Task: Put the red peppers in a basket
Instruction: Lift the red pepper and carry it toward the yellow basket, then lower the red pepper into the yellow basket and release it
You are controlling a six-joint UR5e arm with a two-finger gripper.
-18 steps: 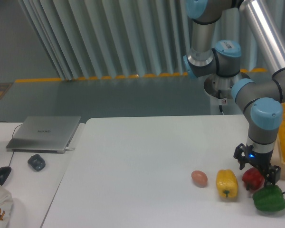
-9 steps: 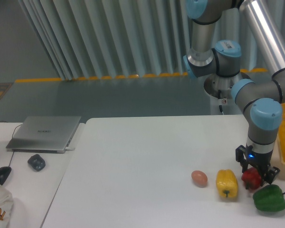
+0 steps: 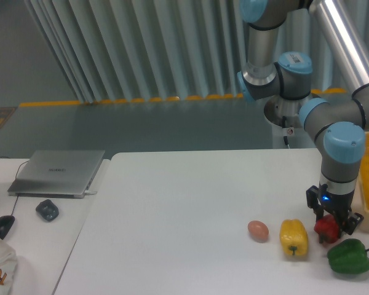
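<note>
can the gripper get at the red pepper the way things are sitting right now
Probably yes. The gripper is already down on the red pepper, one finger on each side. The yellow pepper and green pepper sit close by but don't seem to block it. Whether it is gripping yet is unclear.

White table [image 3: 190,203]; egg [image 3: 257,230]; yellow pepper [image 3: 293,237]; green pepper [image 3: 349,257]

The arm [image 3: 307,80] is built of silver-grey metal tubes joined by rounded grey housings, each capped in light blue. The widest tube, polished and shiny, runs in from the top right corner. A small white label sits on one blue cap. A thin dark cable hangs below the far joint. The claw [image 3: 331,216] is black, with a small blue light glowing on its body.
</note>
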